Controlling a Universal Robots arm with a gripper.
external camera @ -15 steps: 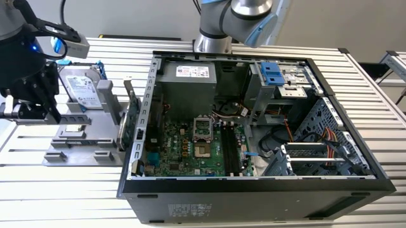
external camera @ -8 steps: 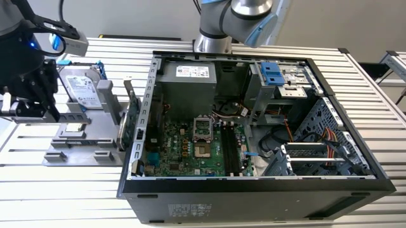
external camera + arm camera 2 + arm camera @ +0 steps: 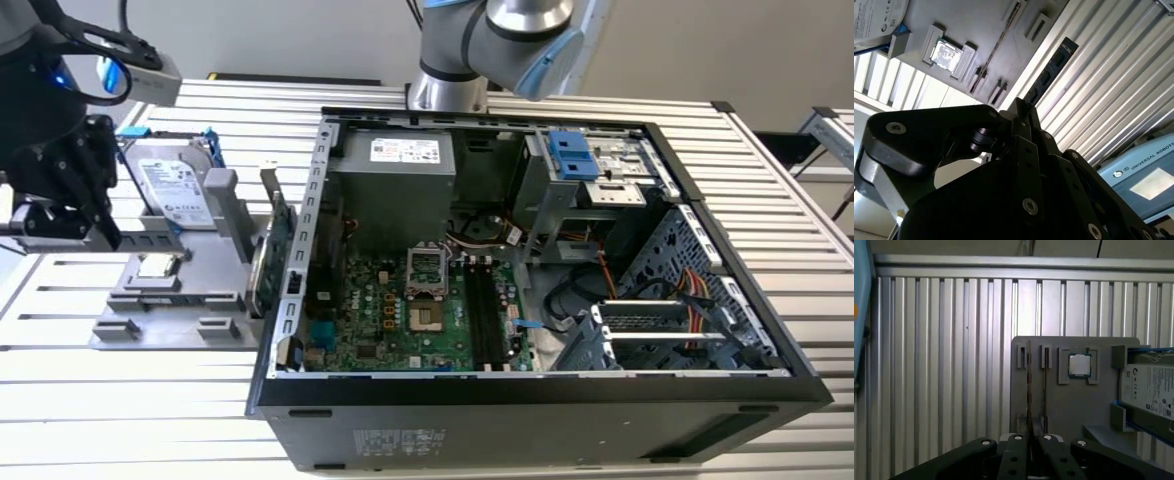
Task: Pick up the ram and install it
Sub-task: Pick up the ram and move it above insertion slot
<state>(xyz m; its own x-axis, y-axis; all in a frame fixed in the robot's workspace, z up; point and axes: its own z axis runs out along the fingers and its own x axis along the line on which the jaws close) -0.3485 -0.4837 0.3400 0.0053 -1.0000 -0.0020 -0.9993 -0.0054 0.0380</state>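
Your hand [image 3: 1022,111] pinches the ram [image 3: 1050,71] near the grey tray [image 3: 1074,405] (the pick-up looks done); installing it into the computer case [image 3: 534,386] is left

hard drive [image 3: 174,190]: white sticker, print too fine for me to read.
power supply [image 3: 404,150]: one white sticker, unreadable.
ram [image 3: 1051,75]: pale sticker at one end, unreadable.
blue panel [image 3: 1149,175]: maker's wordmark beside a round logo.
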